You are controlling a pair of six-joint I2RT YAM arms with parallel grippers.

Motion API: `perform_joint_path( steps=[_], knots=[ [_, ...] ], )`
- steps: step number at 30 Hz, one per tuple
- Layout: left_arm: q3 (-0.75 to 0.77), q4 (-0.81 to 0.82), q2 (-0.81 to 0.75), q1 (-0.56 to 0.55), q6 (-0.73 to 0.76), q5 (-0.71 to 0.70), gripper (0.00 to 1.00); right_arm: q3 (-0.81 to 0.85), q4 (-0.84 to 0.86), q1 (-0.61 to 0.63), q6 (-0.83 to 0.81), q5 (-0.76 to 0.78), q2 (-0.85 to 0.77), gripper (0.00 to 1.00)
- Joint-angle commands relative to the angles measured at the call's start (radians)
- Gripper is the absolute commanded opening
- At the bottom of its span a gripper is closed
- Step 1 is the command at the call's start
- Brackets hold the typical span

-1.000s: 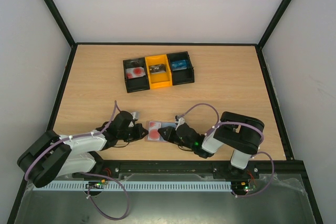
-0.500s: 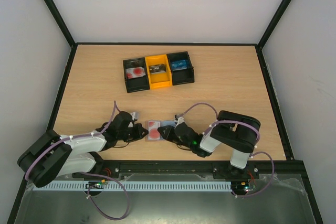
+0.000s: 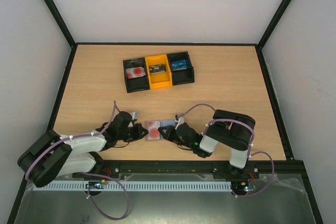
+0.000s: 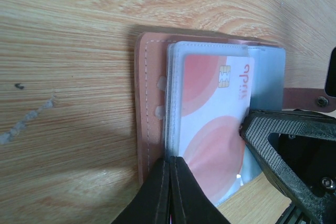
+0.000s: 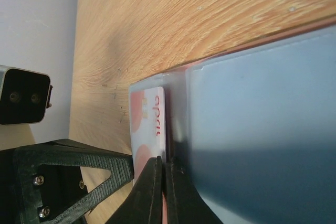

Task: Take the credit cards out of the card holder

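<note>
Step in hand, as judged: extraction of the first card, at the moment of grasp and not yet of withdrawal. The card holder point(image 3: 156, 130) lies open and flat on the worktop point(image 3: 220, 93), near the front edge, between the two arms and well apart from the black-and-yellow tray point(image 3: 158, 83) farther back. The left gripper point(image 4: 169, 192) is fully closed, its fingertips pinched on the near edge of the holder's pinkish-brown cover where the clear sleeve point(image 4: 173, 77) meets it; it appears to be anchoring the holder. The right gripper point(image 5: 160, 192) is also closed to a thin line, its fingertips meeting on the exposed edge of the pale card point(image 4: 215, 129), beside the blue-grey panel point(image 5: 262, 129). Whether it has pinched the card alone or the sleeve edge with it cannot be told. Most of the card sits inside the sleeve. A plain red card is not discernible in the holder from these views. Next move, as judged: draw the right gripper straight away from the left along the worktop, keeping the left grip firm so the holder does not drag; a slip of either thin grip is the main risk.
</note>
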Motion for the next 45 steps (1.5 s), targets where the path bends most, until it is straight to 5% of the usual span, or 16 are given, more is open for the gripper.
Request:
perform_joint_path(
  steps=[1,45],
  knots=[
    [-0.031,-0.050,0.039,-0.001,0.009,-0.014,0.03,0.002,0.074,0.016,0.019,-0.095,0.041,0.02],
    [-0.043,-0.073,0.024,-0.001,-0.004,-0.051,0.15,-0.087,-0.024,-0.001,-0.024,0.002,-0.051,0.02]
  ],
)
